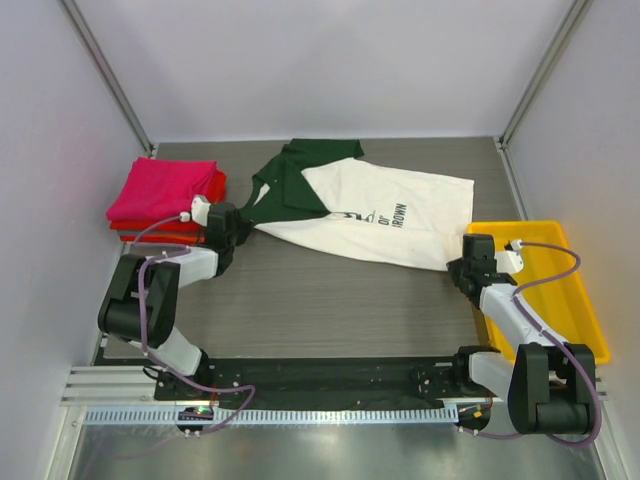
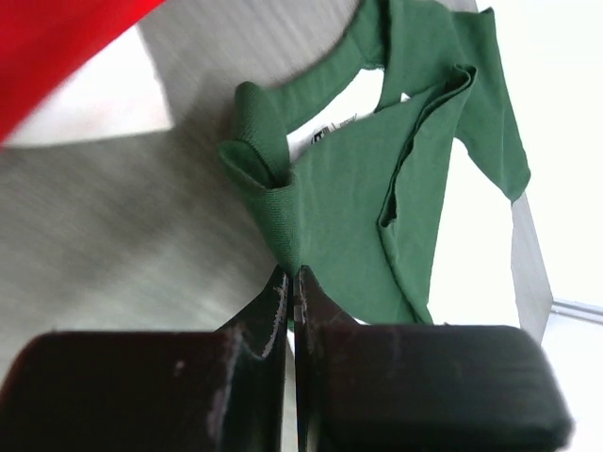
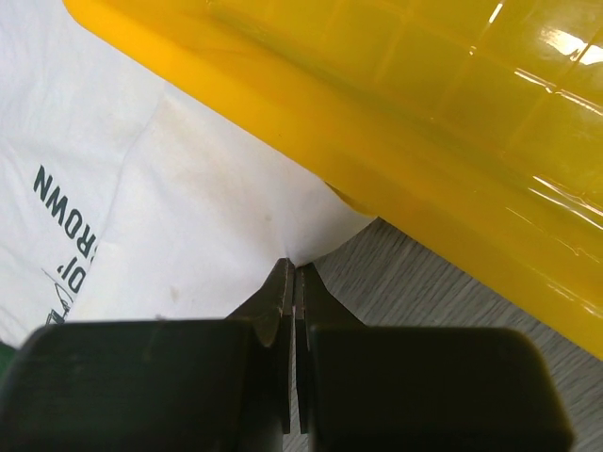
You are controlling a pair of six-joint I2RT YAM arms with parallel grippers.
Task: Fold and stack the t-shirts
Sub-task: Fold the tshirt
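Holding the cream-white cloth t-shirt with dark green collar and sleeves (image 1: pixel 390 215) by both ends, its long axis running across the counter (image 1: pixel 330 320).

You have the left claw (image 2: pixel 292 279) clenched on a fold of the green cloth at the shirt's left end. The right claw (image 3: pixel 290 270) is clenched on the white hem corner at its right end, just beside the yellow plastic tray (image 1: pixel 540 225). The shirt lies spread toward the far edge of the counter, stretching left to right between the two claws, with the hem corner a little closer to the near edge. Each arm is nearest its own end, so the coming fold, as I judge it, turns on carrying both pinched ends the same way across that long axis. The folded magenta-pink shirt (image 1: pixel 165 188) sits on the red one (image 1: pixel 150 235) at the far left corner, just beside your left claw.
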